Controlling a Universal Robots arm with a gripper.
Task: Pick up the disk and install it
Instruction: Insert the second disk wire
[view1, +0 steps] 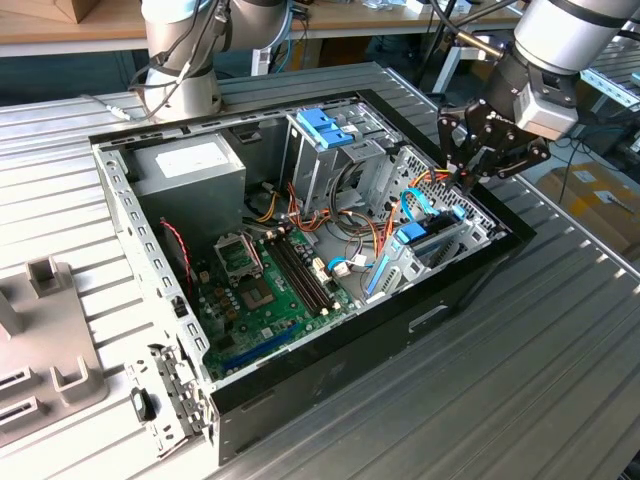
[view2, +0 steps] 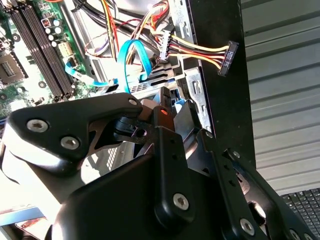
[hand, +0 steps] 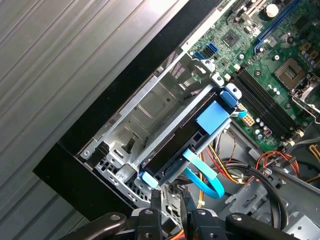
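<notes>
We note an open computer case of grey sheet metal with a black shell, lying on a ribbed metal surface. Inside: a green circuit board, bundled coloured wires, a flat blue ribbon cable. The disk, dark with light-blue plastic edging, sits in the metal drive bay at the case's front edge. The black pincer hovers just above that bay, holding nothing; it is partly open.

We see our arm as a silver-grey tube with a pale grey wrist block, ending in a black gripper of angular linked plates studded with round silver screws.
</notes>
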